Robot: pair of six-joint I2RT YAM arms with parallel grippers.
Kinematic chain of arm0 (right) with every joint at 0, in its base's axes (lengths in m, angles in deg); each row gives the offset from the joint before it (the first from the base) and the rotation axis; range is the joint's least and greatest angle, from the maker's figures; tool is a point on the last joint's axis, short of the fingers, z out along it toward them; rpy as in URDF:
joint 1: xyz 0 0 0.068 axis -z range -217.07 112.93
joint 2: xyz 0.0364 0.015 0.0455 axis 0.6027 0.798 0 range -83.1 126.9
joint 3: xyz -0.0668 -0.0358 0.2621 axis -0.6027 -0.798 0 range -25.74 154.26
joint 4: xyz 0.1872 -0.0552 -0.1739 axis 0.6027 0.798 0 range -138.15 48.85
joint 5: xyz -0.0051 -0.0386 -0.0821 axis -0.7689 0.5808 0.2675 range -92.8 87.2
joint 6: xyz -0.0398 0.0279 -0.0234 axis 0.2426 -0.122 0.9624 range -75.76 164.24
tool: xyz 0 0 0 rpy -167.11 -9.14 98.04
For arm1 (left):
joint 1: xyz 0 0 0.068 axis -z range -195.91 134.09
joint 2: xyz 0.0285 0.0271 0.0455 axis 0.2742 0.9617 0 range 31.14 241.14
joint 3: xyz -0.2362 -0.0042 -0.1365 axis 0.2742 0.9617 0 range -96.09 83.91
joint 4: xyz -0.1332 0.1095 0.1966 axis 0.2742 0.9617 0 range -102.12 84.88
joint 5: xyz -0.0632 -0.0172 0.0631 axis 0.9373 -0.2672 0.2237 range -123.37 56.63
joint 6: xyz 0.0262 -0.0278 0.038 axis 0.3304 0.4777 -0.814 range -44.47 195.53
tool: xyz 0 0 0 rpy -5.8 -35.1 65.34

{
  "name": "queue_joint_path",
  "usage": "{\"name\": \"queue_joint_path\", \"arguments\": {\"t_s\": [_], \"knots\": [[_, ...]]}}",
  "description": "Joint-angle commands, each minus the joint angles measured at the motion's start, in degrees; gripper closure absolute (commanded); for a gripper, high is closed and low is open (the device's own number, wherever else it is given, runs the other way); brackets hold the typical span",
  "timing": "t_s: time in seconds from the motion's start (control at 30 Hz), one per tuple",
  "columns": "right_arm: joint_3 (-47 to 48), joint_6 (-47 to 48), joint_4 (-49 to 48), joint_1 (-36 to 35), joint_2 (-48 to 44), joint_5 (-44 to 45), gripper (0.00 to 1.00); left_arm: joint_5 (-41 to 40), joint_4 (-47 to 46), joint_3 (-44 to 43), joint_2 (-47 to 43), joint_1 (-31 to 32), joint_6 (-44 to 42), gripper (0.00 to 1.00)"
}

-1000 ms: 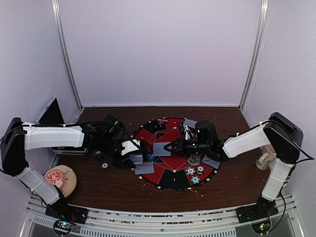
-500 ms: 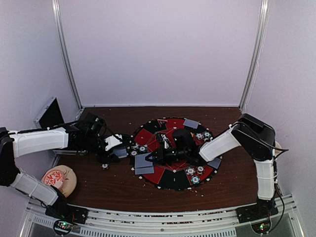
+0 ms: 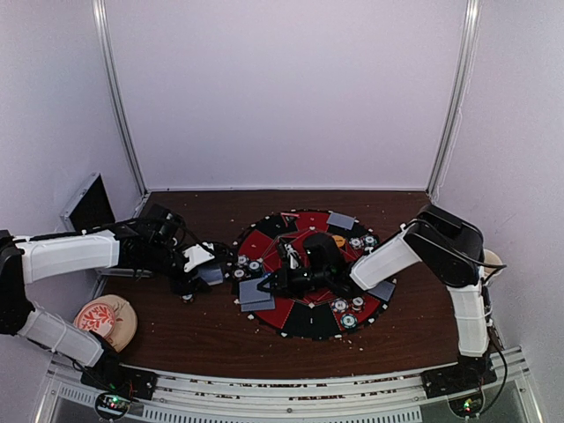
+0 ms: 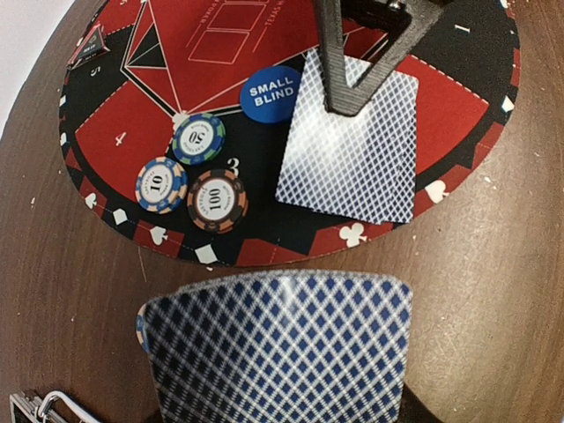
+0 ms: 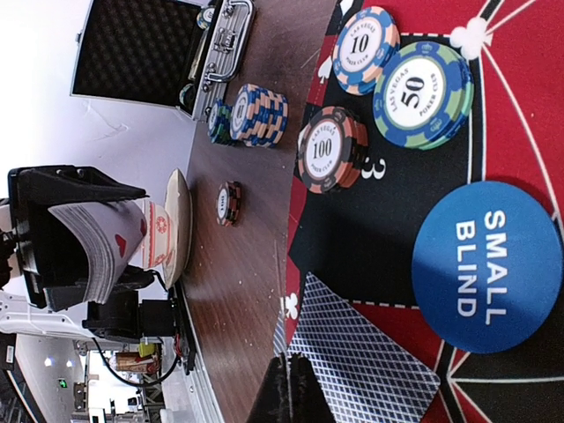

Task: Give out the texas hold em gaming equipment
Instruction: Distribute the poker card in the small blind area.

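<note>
**Card placement on the mat.** A deck of playing cards (image 4: 278, 352), blue diamond backs uppermost, is clamped between the jaws of the left gripper (image 3: 198, 267). It is held over the brown table (image 4: 493, 291), just short of the edge of the round red-and-black mat (image 4: 458, 115).

Directly ahead of that gripper, two overlapping playing cards are seen lying face down on the mat, near its rim. The fingers of the right gripper (image 4: 345, 101) are drawn together to a point. Their tip is set on the end of one card farthest from the left gripper.

Just beside the tip, a blue disc (image 5: 487, 264) marked SMALL BLIND is laid flat on the mat. Beyond the disc, farther from the right gripper, three small stacks of poker chips are grouped close together by the numeral 3, topped by a 100 chip (image 5: 330, 148), a 50 chip (image 5: 423, 92) and a 10 chip (image 5: 366, 37).

Off the mat, on the table near the left gripper, a stack of chips (image 5: 256, 113) and a lone chip (image 5: 227, 203) are shown. An open metal case (image 5: 150, 48) is seen behind them.
</note>
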State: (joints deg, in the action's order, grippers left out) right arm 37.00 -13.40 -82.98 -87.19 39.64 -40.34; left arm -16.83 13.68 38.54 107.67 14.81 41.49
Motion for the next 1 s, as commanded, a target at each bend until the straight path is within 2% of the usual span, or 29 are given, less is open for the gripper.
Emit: {"name": "queue_joint_path", "arguments": {"t_s": [0.0, 0.2, 0.8, 0.97], "knots": [[0.5, 0.4, 0.9, -0.7, 0.1, 0.0, 1.00, 1.5, -1.3, -0.1, -0.9, -0.4, -0.7, 0.47], [-0.5, 1.7, 3.0, -1.2, -1.3, 1.3, 0.99, 2.2, -1.4, -0.2, -0.2, -0.5, -0.6, 0.47], [0.6, 7.7, 15.0, -1.2, -5.8, 8.3, 0.69, 3.4, -1.5, -0.7, 0.0, -0.4, -0.4, 0.47], [0.5, 8.7, 17.4, -1.2, -7.5, 10.0, 0.64, 3.8, -1.4, -1.0, 0.5, -0.4, -0.5, 0.47]]}}
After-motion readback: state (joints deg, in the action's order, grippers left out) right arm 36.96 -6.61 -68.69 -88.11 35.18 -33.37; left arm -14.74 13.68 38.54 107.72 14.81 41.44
